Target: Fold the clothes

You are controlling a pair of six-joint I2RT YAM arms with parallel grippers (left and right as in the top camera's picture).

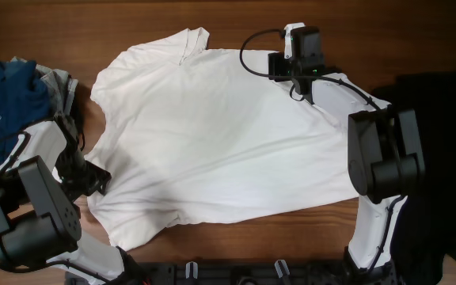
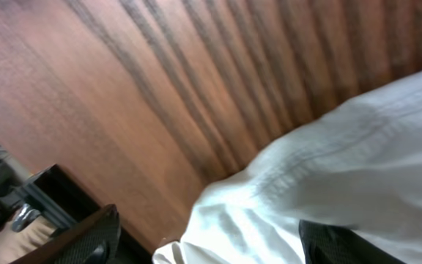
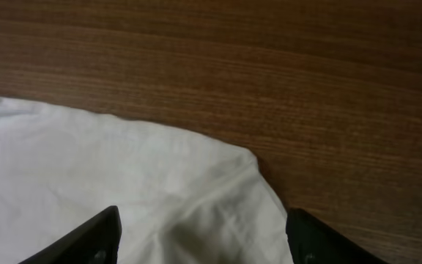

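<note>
Two sets of jaws, both parted, set at opposite edges of one white T-shirt (image 1: pixel 212 134). Likely placed that way so as to pinch two far-apart edges together and carry the cloth over evenly, without dragging or bunching.

At the left jaws: dark fingers (image 2: pixel 86 238) wide apart, clamped on nothing. Between them and just ahead, a stitched hem and a small rumple of white cloth. Beyond the tips, bare wooden desk (image 2: pixel 123 95).

At the right jaws: fingers (image 3: pixel 86 236) also apart, nothing gripped. Between them, a rounded corner of the shirt's edge, lying flat. Ahead and to one side, only wood grain. Seemingly lined up to close on that corner, though not yet touching it as far as can be told.

Shirt itself: spread almost flat across the desk between the two sets of jaws, neckline on the left side. Broad soft wrinkles through the middle, edges slightly wavy. Only plain white showing; no print or tag in view.

Outside the left jaws, a heap of blue garments (image 1: pixel 6 95). Outside the right jaws, black cloth (image 1: pixel 434 95).
</note>
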